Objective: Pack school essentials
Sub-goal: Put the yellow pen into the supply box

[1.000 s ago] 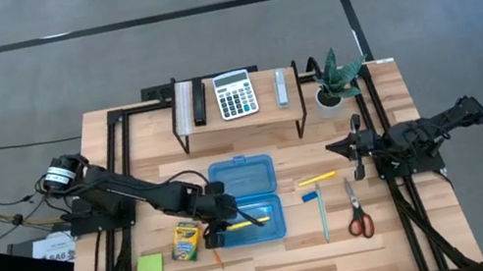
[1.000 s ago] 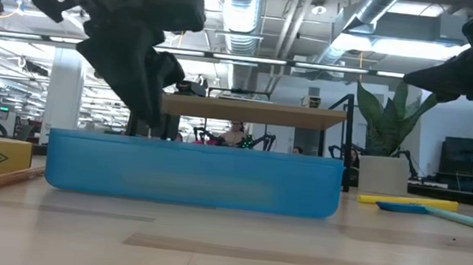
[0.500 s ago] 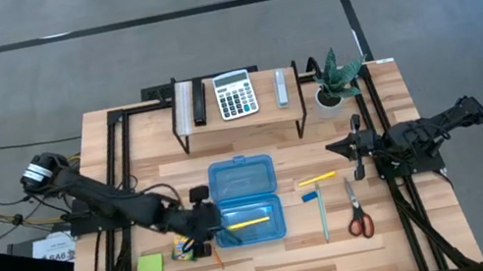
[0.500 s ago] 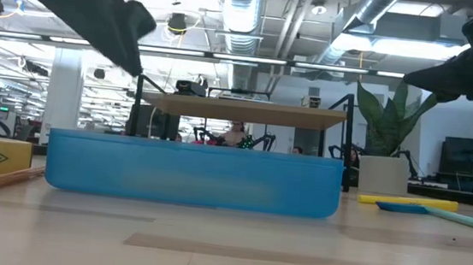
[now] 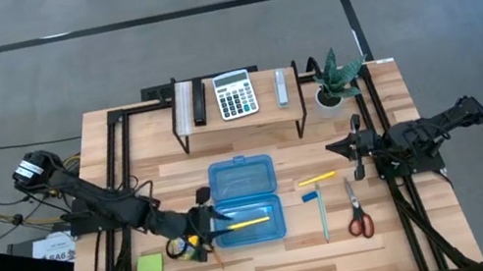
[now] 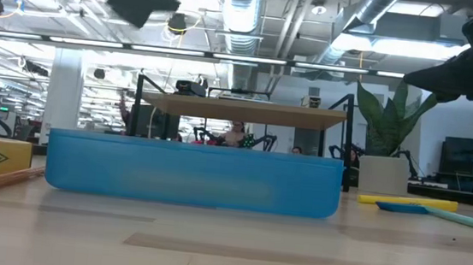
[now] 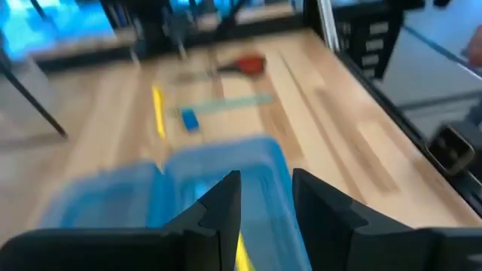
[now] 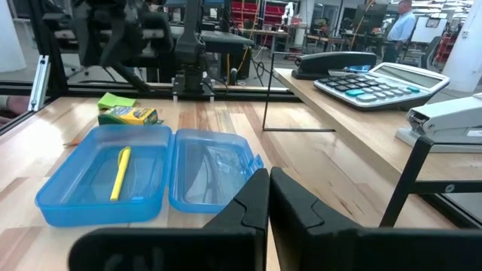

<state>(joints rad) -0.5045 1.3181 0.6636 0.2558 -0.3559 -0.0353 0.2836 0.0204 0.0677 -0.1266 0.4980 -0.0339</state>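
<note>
The translucent blue case (image 5: 246,200) lies open, and one yellow pencil (image 5: 248,222) rests in its tray. My left gripper (image 7: 265,178) is open and empty. It hovers over the tray's left edge (image 5: 218,222), and its arm covers most of the crayon box (image 5: 184,246). The lime sticky-note pad (image 5: 150,267) and an orange pencil (image 5: 216,256) lie near the box. Right of the case lie a second yellow pencil (image 5: 317,179), the blue eraser (image 5: 309,196), the teal pen (image 5: 322,213) and the red-handled scissors (image 5: 360,217). My right gripper (image 5: 331,147) is shut and waits above the table, right of the case.
A raised shelf (image 5: 238,116) at the far edge carries the calculator (image 5: 235,95) and other office items. A potted plant (image 5: 336,81) stands to its right. Black frame rails (image 5: 119,177) run along both sides. Bare wood lies in front of the case.
My left gripper has risen, nearly leaving the top of the low view. The yellow pencil stays lying in the tray. The arm now covers the crayon box.
</note>
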